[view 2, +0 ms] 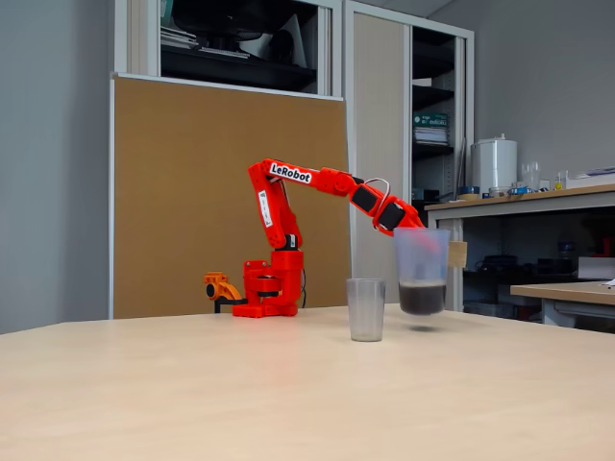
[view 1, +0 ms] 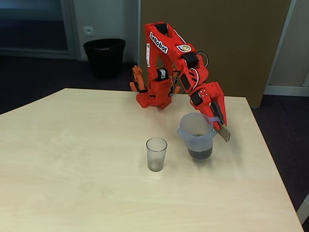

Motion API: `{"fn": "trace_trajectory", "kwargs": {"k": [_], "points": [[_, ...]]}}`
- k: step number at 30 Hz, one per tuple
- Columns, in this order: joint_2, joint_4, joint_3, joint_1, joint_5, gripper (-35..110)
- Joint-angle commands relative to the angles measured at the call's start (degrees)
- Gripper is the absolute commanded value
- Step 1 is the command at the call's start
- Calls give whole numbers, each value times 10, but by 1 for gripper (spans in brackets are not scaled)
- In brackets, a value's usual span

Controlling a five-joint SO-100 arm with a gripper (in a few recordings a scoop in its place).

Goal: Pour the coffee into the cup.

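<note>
The cup (view 1: 156,153) (view 2: 365,309), a small clear tumbler, stands upright near the middle of the table. To its right in both fixed views is a translucent blue-grey jug (view 1: 195,126) (view 2: 421,254). The coffee (view 1: 199,153) (view 2: 421,298) fills its bottom as a dark layer. The jug is upright and hangs just above the tabletop, with a shadow under it. My red gripper (view 1: 218,123) (view 2: 444,248) is shut on the jug's handle on the side away from the cup. A short gap separates the jug from the cup.
The arm's red base (view 1: 153,96) (view 2: 269,298) stands at the far edge of the light wooden table (view 1: 72,159). A black waste bin (view 1: 104,57) sits on the floor behind. Desks and shelves (view 2: 519,211) stand beyond the table.
</note>
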Motion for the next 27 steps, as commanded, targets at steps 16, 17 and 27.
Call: {"fn": "trace_trajectory", "kwargs": {"k": [16, 17, 27], "points": [[111, -47, 28, 20, 192, 0], [114, -53, 33, 22, 197, 0], [128, -109, 67, 40, 259, 0]]}}
